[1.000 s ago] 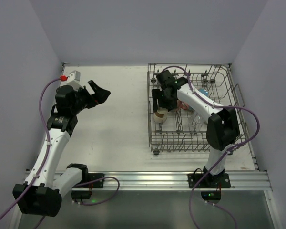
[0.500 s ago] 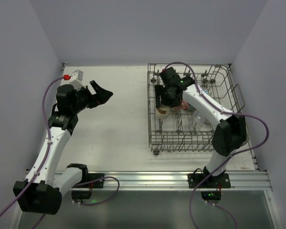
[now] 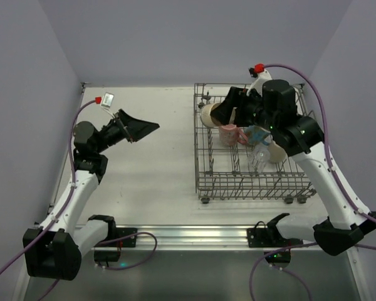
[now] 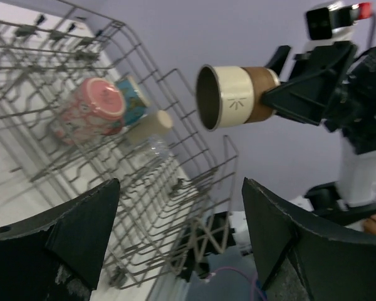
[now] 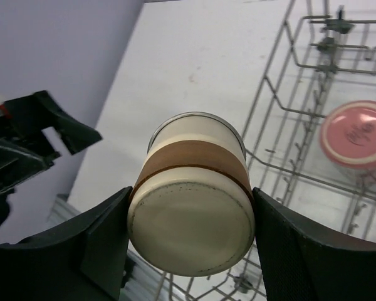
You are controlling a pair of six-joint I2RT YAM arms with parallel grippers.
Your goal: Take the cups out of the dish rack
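Note:
My right gripper [image 3: 217, 113] is shut on a tan cup with a cream rim [image 3: 207, 115], held on its side in the air over the left edge of the dish rack [image 3: 257, 183]. The right wrist view has that cup [image 5: 191, 210] bottom-on, a finger pressed on each side. My left gripper [image 3: 141, 129] is open and holds nothing. It is left of the rack and points at the cup [image 4: 234, 96], whose mouth faces it. In the rack lie a pink mug [image 3: 229, 134], a blue mug [image 3: 255, 133], a clear glass [image 3: 261, 156] and a beige cup [image 3: 276, 151].
The wire rack [image 4: 144, 188] fills the right half of the white table [image 3: 150, 169], with upright tines between the cups. Grey walls stand close on the left, right and back. The metal rail [image 3: 194, 237] with the arm bases runs along the near edge.
My right arm has lifted the tan cup out of the rack and carried it up and back, toward the rack's left edge. My left gripper has swung to face the rack.

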